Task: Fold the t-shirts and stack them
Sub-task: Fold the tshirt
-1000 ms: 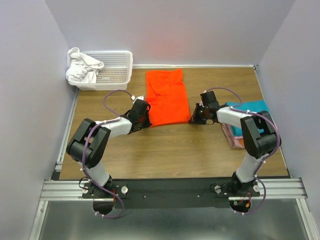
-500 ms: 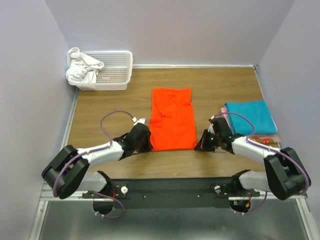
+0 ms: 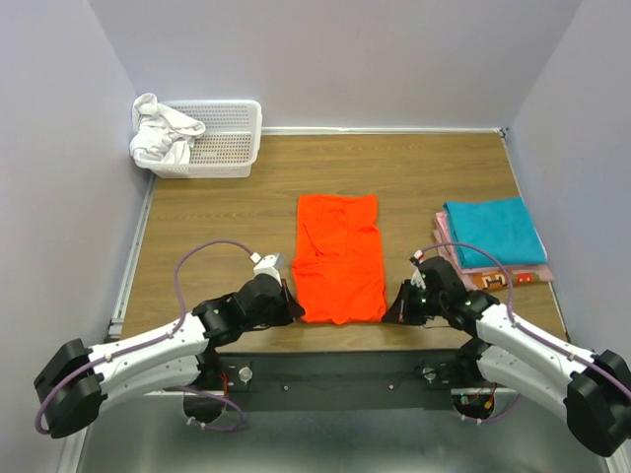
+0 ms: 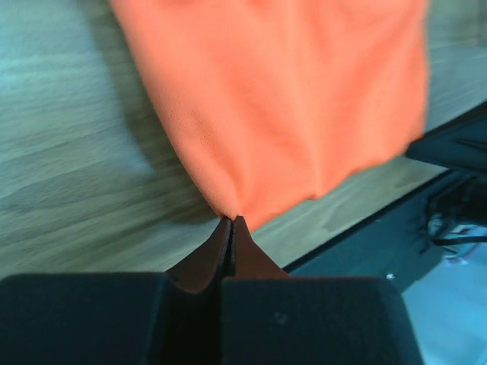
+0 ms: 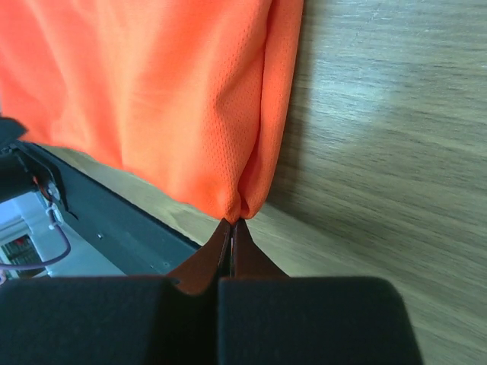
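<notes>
The bright orange t-shirt (image 3: 338, 256) lies as a long folded strip down the middle of the table, its near end at the table's front edge. My left gripper (image 3: 293, 310) is shut on the shirt's near left corner (image 4: 228, 209). My right gripper (image 3: 392, 307) is shut on the near right corner (image 5: 247, 201). Both hold the cloth just above the wood. A stack of folded shirts sits at the right, a teal shirt (image 3: 493, 231) on top, a pink one (image 3: 537, 276) and a patterned one (image 3: 498, 281) showing beneath.
A white plastic basket (image 3: 217, 138) stands at the back left with a crumpled white cloth (image 3: 158, 133) draped over its left end. The black mounting rail (image 3: 335, 370) runs just beyond the table's front edge, close under both grippers.
Both grippers have pulled the orange shirt's near end toward the front edge of the table. The shirt has slid nearer and now lies straighter.
</notes>
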You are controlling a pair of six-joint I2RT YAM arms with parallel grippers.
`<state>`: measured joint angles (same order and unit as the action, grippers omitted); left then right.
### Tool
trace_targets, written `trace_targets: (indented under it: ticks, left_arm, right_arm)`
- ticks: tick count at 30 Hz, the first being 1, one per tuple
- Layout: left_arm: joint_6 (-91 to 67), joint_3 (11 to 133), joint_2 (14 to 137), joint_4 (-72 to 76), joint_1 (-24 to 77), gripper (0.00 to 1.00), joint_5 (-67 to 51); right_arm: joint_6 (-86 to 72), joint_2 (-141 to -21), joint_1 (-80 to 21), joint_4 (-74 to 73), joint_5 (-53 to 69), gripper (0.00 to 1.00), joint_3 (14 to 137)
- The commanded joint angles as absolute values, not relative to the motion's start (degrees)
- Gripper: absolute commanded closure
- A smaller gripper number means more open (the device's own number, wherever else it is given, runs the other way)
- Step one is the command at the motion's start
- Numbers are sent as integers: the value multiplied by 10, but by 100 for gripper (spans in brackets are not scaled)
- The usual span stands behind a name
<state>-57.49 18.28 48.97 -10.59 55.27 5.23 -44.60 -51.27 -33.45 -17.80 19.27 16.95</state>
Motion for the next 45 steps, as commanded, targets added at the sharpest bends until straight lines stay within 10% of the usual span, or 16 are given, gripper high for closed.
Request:
trace_targets:
  ticks: [1,45]
  left_arm:
    - [-563,194,439,-99,558,100,98]
    - [-617,359,336,-261,557,100,242]
  right_arm:
    - [-441,-492,-339,-210,176,100,186]
    - [-390,-496,-339,-355,120,100,492]
